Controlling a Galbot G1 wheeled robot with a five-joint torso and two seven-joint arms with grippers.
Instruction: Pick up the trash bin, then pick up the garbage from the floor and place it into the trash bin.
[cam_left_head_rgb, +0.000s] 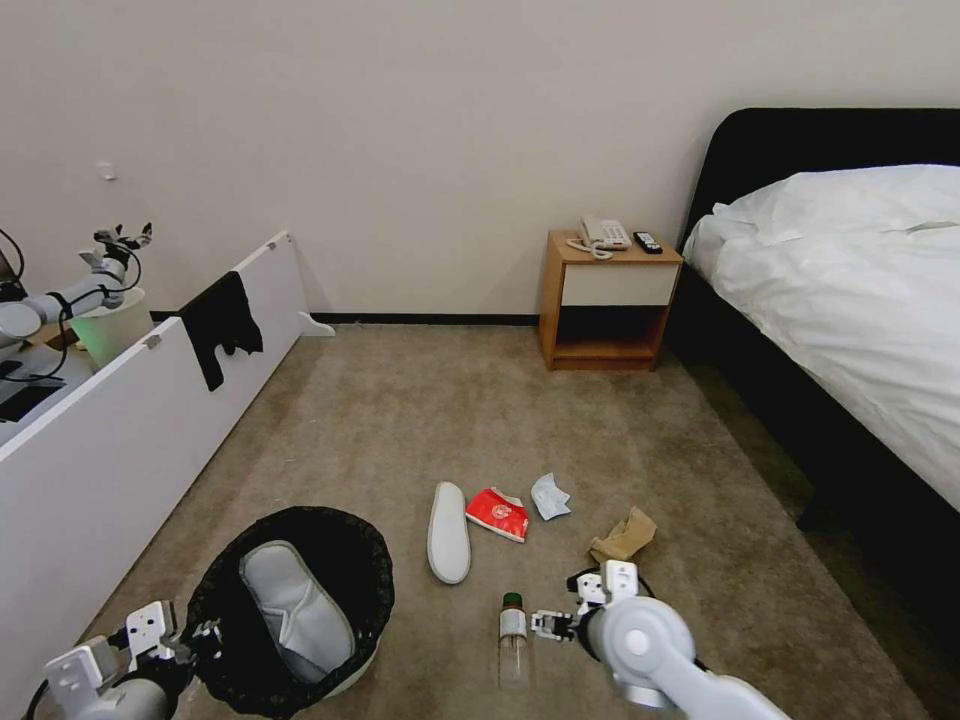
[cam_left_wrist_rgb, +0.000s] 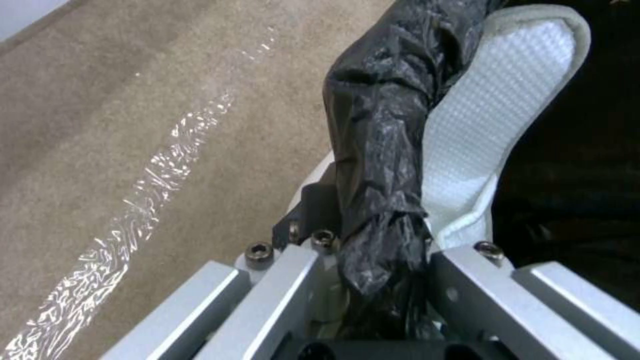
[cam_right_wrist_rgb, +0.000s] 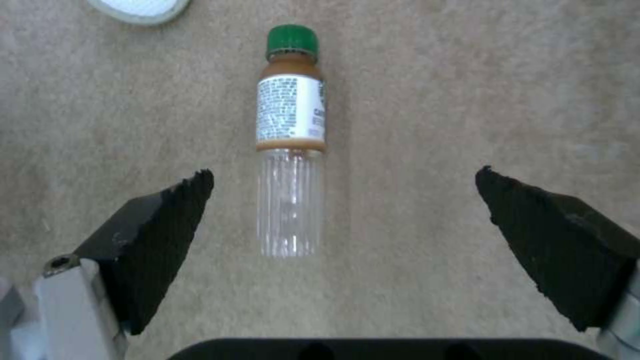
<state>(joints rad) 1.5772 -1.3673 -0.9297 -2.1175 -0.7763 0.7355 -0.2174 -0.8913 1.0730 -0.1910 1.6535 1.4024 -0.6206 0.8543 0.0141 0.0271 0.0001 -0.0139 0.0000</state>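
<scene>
The left gripper (cam_left_wrist_rgb: 383, 260) is pinching the trash bin (cam_left_head_rgb: 300, 610) by its rim. The right gripper (cam_right_wrist_rgb: 343, 200) is hanging wide open over the bottle (cam_right_wrist_rgb: 291, 145) lying on the floor (cam_left_head_rgb: 400, 420). The bottle looks light, hard and slippery, so its ridged middle seems best to squeeze.

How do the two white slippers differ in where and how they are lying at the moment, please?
The slipper in the trash bin sits inside the black-lined trash bin, leaning against the bag; the slipper on the floor lies flat on the carpet beside the red packet. The first rests near the left gripper, clamped on the rim; the second lies beyond the open right gripper. Both are white and elongated.
</scene>
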